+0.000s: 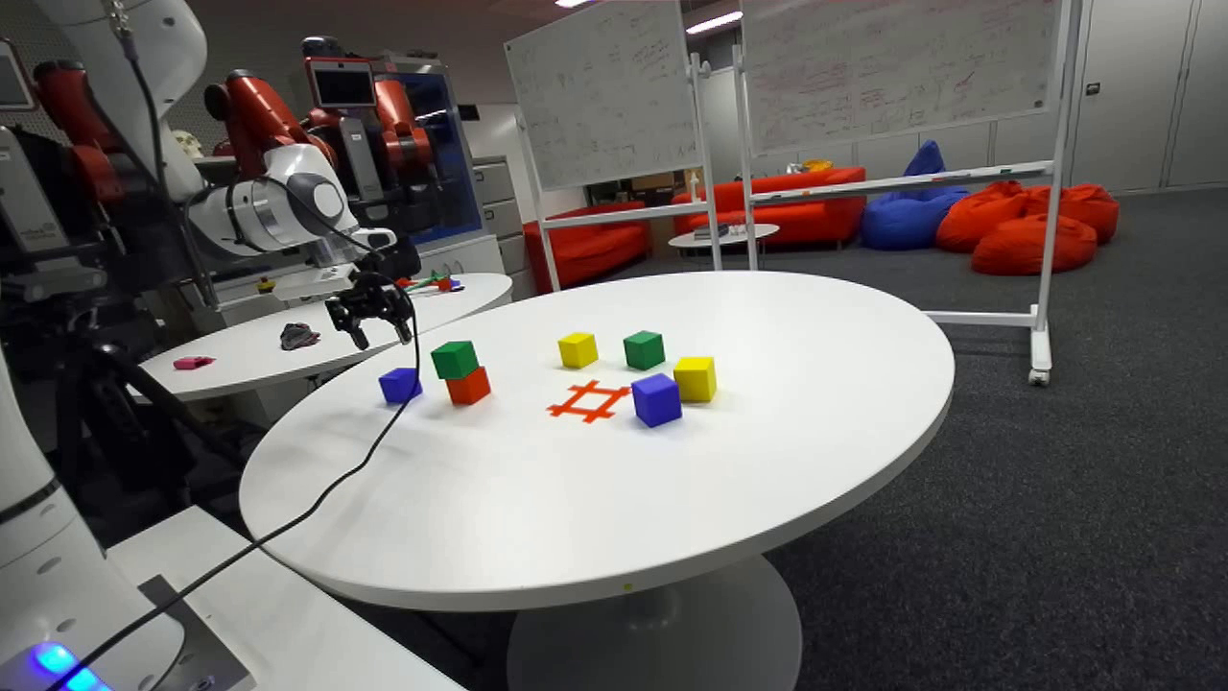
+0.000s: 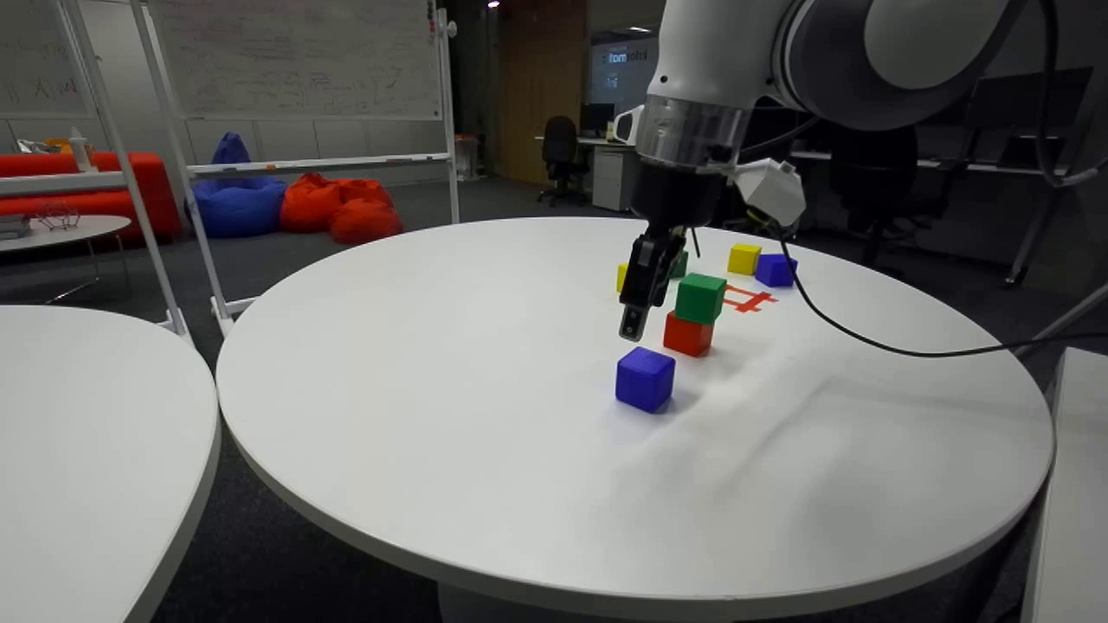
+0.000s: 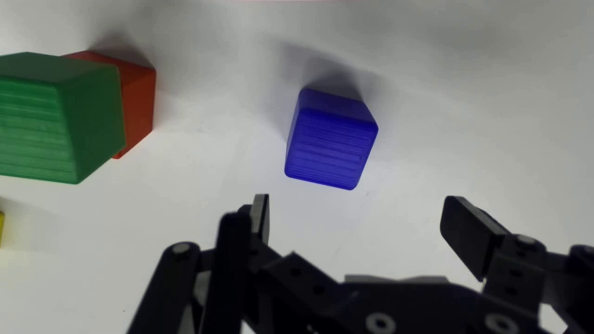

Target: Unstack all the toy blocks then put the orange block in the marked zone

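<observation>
Above the round white table surface [image 1: 787, 480] hangs the black 2-fingered claw [image 1: 382, 338], spread wide. In an exterior view, the red-orange hash-shaped marked zone [image 1: 588, 402] lies well in from the surface's left edge. Nearer that edge, the orange-red cube [image 1: 468, 387] sits beneath a green cube [image 1: 454, 361], near a blue cube [image 1: 399, 386].

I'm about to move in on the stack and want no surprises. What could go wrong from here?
The green block looks slightly off-centre on the orange block; a nudge from the open end effector might topple it. The black cable sags over the table and might snag a block mid-move. A blue block stands close to the marked zone, so setting the orange block there could bump it.
</observation>
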`<act>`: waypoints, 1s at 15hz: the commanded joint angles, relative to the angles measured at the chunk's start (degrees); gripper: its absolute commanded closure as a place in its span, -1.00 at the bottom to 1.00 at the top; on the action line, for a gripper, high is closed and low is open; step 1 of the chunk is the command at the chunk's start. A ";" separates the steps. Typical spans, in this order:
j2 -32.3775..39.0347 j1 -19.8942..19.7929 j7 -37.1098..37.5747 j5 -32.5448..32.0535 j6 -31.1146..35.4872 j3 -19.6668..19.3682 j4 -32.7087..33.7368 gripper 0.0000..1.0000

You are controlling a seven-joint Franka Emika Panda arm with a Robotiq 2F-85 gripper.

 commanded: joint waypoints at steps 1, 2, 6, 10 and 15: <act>-0.25 1.23 1.46 -1.34 0.16 -1.61 -0.02 -1.00; -0.52 1.59 2.38 -2.27 0.10 -2.09 -0.17 -1.00; -2.37 3.80 8.80 -7.61 0.20 -4.57 -1.45 -1.00; -4.24 5.50 15.82 -13.31 0.28 -6.04 -2.67 -1.00; -8.16 5.54 22.35 -18.62 1.65 -5.98 -6.41 -1.00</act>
